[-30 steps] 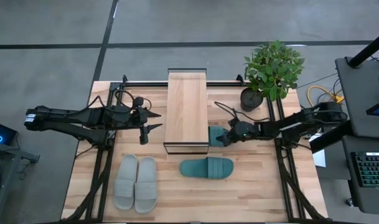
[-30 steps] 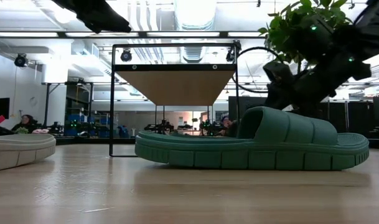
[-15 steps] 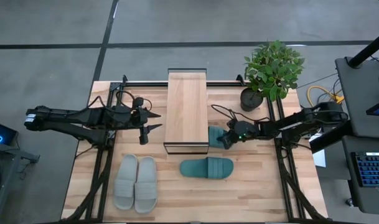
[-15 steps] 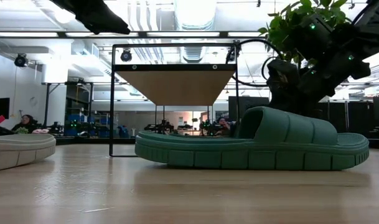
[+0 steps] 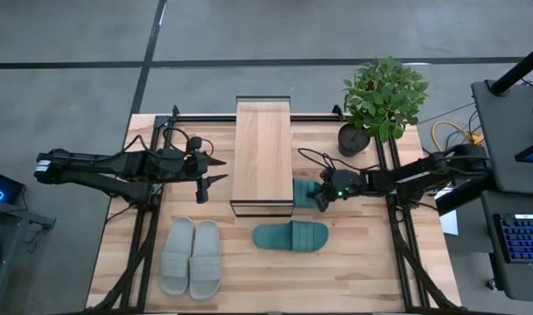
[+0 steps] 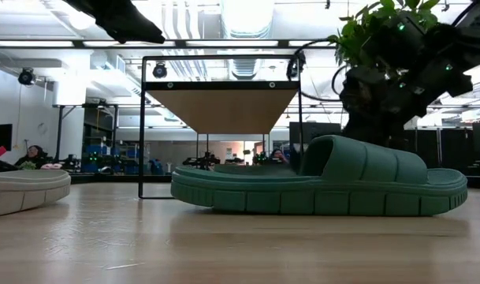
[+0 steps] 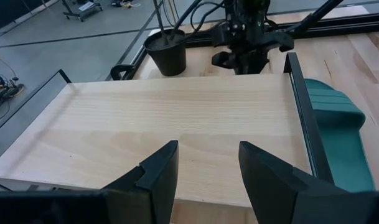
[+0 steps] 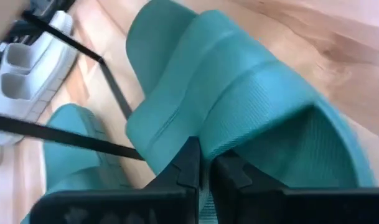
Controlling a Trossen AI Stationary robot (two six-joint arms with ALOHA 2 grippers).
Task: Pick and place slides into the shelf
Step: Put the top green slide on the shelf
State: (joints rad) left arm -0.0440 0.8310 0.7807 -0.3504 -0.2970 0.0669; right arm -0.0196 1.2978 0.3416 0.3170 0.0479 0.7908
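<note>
In the high view, nearest the front edge at about 7 o'clock, the light grey pair [image 5: 191, 257] lies side by side, long axes running front to back, untouched. Just past it, near table centre toward 5 o'clock, one teal slide [image 5: 291, 235] lies alone with its long axis crosswise, parallel to the front edge. Farther in, at 3 o'clock of the shelf [image 5: 262, 156], the other teal slide [image 5: 305, 191] lies half under the rack's right side, long axis pointing in under the plank. The right gripper [image 5: 322, 198] is at that slide's outer end, its fingers [image 8: 190, 163] pressed together on the edge of the ribbed strap, so this arm is plainly the nearer one; the coming pull likely runs toward 3 o'clock, out from under the rack. The plank top carries nothing. At 9 o'clock of the shelf the left gripper [image 5: 215, 169] hovers, fingers spread and holding nothing.
</note>
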